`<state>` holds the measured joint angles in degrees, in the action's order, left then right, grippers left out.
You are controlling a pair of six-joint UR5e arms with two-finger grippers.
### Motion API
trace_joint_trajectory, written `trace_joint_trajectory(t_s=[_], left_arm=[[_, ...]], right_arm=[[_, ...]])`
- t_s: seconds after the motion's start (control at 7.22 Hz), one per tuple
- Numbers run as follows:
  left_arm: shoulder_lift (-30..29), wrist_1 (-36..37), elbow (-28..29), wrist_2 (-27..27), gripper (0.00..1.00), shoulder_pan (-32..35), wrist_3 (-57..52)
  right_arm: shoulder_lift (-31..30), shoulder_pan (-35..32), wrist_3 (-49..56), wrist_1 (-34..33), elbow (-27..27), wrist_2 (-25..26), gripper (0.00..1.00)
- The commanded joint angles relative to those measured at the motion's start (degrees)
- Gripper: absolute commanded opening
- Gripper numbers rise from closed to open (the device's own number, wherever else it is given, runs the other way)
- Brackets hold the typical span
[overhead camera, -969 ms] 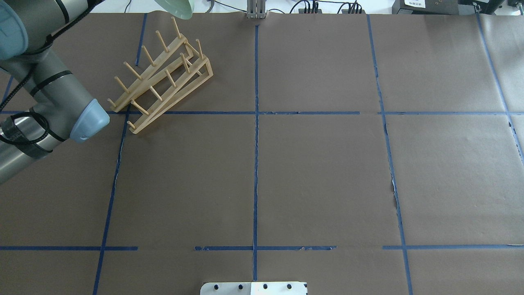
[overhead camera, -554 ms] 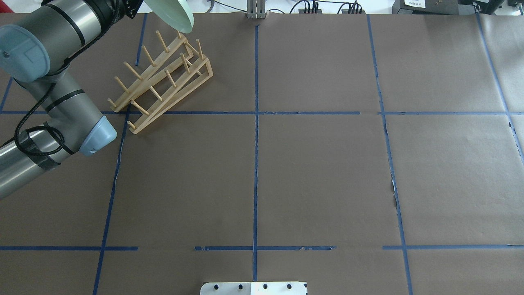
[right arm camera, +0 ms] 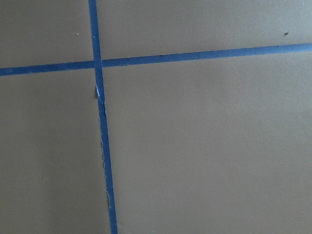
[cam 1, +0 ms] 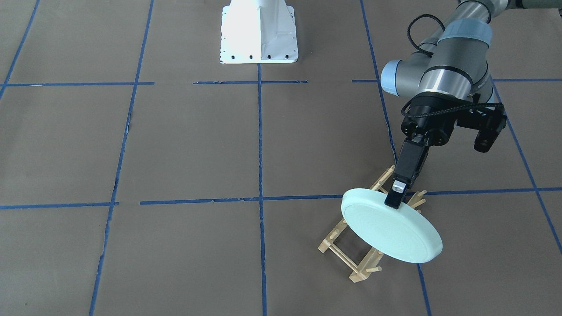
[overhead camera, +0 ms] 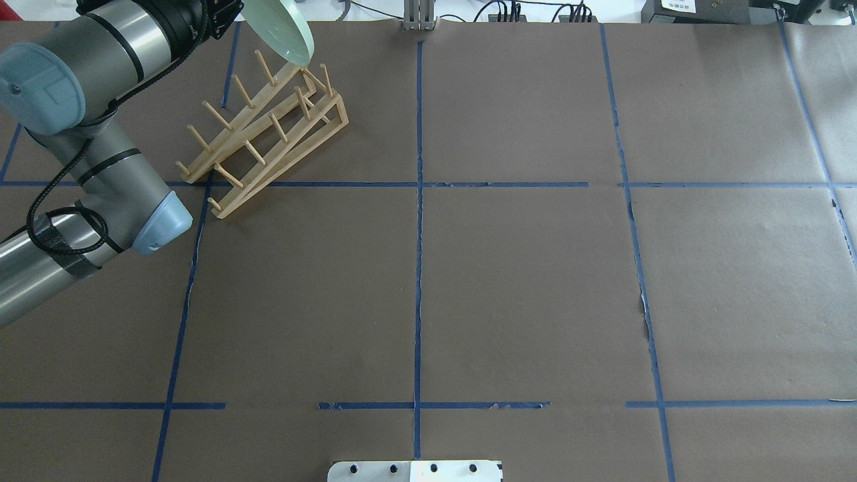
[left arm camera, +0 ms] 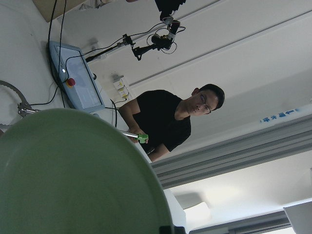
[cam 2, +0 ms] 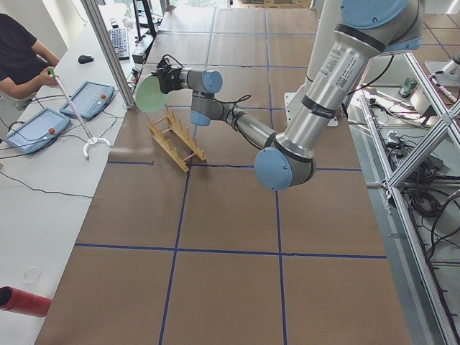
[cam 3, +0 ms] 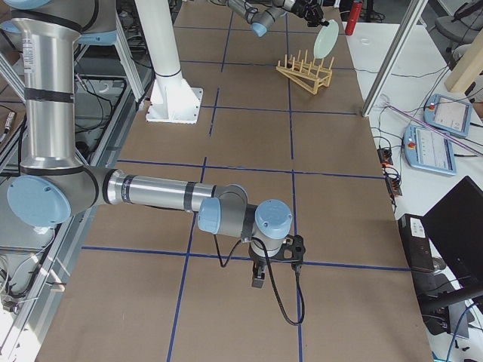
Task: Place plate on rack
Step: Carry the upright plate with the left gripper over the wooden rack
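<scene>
The pale mint-green plate (cam 1: 390,230) hangs tilted on edge in the air, over the far end of the light-wood rack (cam 1: 358,275). My left gripper (cam 1: 395,197) is shut on the plate's upper rim. In the overhead view the plate (overhead camera: 281,30) overlaps the rack's (overhead camera: 241,122) farthest pegs; I cannot tell whether they touch. The plate fills the lower left of the left wrist view (left arm camera: 73,175). My right gripper (cam 3: 259,280) hangs low over the table far from the rack. It shows only in the exterior right view, so I cannot tell its state.
The table is brown paper with blue tape lines. The white robot base (cam 1: 258,33) stands at the near middle edge. An operator (cam 2: 21,57) sits beyond the table's far edge, with control tablets (cam 2: 86,100) beside the rack's end.
My left arm has brought the plate down. The plate now overlaps the rack's far pegs. The rack has not moved.
</scene>
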<state>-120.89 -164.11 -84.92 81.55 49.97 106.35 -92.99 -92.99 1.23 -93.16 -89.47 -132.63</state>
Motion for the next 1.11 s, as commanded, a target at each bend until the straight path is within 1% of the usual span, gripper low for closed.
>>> trace_joint_trajectory(t_s=[0.0,0.69,0.97], left_arm=[[-0.5,-0.1,1.6,-0.2,0.00,-0.2,0.3],[-0.7,-2.1,5.0,-0.2,0.00,-1.6,0.3],[-0.7,-3.3,7.0,-1.6,0.00,-3.5,0.3]], right_arm=[[0.0,0.0,0.0,0.0,0.0,0.0,1.00],[0.0,0.0,0.0,0.0,0.0,0.0,1.00],[0.0,0.0,0.0,0.0,0.0,0.0,1.00]])
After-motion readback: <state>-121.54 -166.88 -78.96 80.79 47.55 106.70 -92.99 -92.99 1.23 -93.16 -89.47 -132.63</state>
